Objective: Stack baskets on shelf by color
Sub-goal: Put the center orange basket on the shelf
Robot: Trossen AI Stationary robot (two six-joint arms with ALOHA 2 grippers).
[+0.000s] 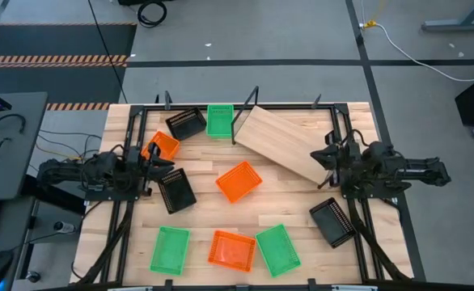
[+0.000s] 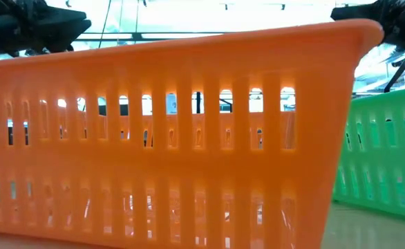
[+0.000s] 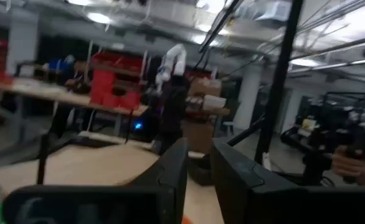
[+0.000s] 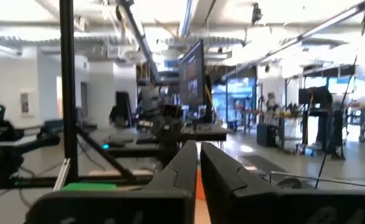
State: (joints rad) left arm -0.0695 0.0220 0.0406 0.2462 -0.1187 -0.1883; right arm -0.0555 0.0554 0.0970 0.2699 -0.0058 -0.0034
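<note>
Scanning from the left of the high view, the left gripper point(image 1: 150, 164) hangs at the table's left edge between an orange basket point(image 1: 162, 145) just behind it and a black basket point(image 1: 175, 190) just in front. Its fingers point(image 3: 170, 180) stand a narrow slot apart in its wrist view and carry nothing. The black basket touches or nearly touches that arm's wrist, its long axis slanting toward the table's front.

Further along the back edge lie another black basket point(image 1: 186, 124) and a green basket point(image 1: 219, 120), side by side. In the middle sits a second orange basket point(image 1: 239, 181), turned diagonally, with bare planks all round it. Along the front run a green basket point(image 1: 170, 249), an orange one point(image 1: 230, 250) and another green point(image 1: 277, 249), close together.

The shelf point(image 1: 285, 141) lies slantwise from the back rail toward the right arm, its long axis running back-left to front-right, and nothing is on it yet. The right gripper point(image 1: 324, 155) sits at its near right end, the fingers point(image 4: 182, 171) almost together and empty. A third black basket point(image 1: 332, 221) rests just in front of that arm.

So the left arm is nearer the orange and black pair, the right arm nearer the shelf and the lone black basket. The table's black frame posts at the back crowd the shelf's far end; the middle gives the freest room.
</note>
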